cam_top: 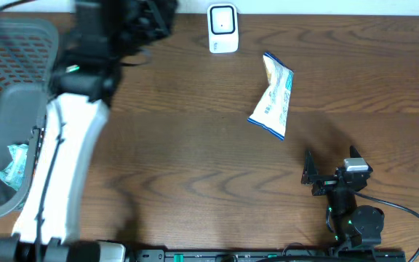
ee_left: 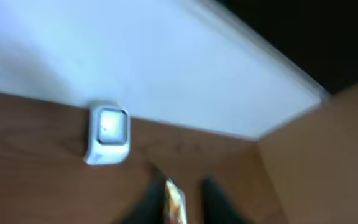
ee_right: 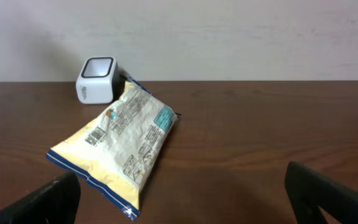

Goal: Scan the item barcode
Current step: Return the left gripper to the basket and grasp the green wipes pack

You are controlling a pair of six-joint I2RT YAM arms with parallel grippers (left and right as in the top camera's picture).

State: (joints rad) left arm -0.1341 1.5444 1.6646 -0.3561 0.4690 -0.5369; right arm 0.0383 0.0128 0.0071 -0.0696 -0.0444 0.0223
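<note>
A white, yellow and blue snack bag [cam_top: 273, 98] lies on the brown table, printed side up in the right wrist view [ee_right: 126, 140]. The white scanner [cam_top: 222, 28] stands at the back edge, just behind it [ee_right: 96, 79]. My left gripper [cam_top: 162, 18] hovers blurred at the back left, well apart from the bag. In its own view [ee_left: 179, 183] the dark fingers stand a little apart, and the distant bag [ee_left: 174, 202] shows in the gap beside the scanner [ee_left: 107, 132]. My right gripper [cam_top: 331, 166] rests wide open near the front, short of the bag [ee_right: 188, 208].
A grey mesh basket [cam_top: 20, 94] stands at the left edge with a teal packet [cam_top: 13, 164] inside. The white left arm [cam_top: 68, 167] stretches along beside it. A white wall [ee_right: 229, 37] rises behind the table.
</note>
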